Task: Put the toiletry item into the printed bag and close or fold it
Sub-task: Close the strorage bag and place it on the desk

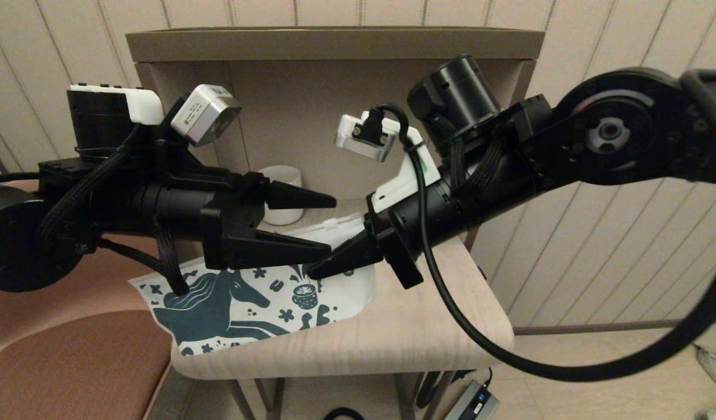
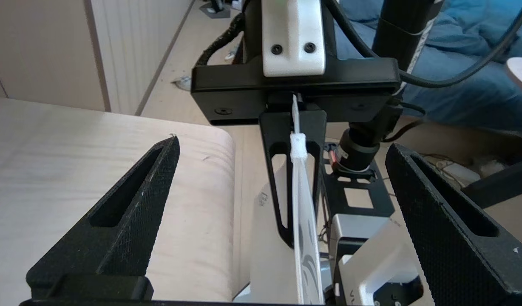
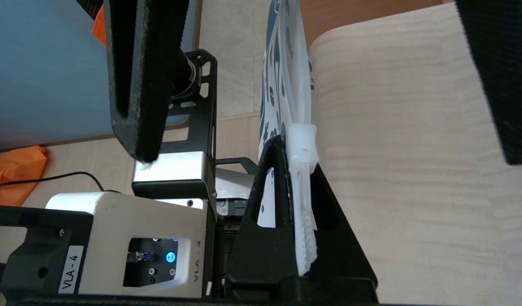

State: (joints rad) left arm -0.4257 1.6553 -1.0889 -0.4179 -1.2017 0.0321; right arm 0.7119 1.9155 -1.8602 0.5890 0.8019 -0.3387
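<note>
Right now the right claw (image 1: 320, 269) is pinched tight on the top edge of the printed bag (image 1: 247, 303). It holds that edge up, and the rest of the bag hangs below it. The edge runs straight from this claw to the left claw (image 1: 332, 225). That one is wide open, with one finger on each side of the white slider (image 2: 298, 145). So it is nearest for closing. The toiletry item cannot be seen.

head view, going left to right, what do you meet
brown seat → left tool → white mug → right tool → grey power brick on the floor
</note>
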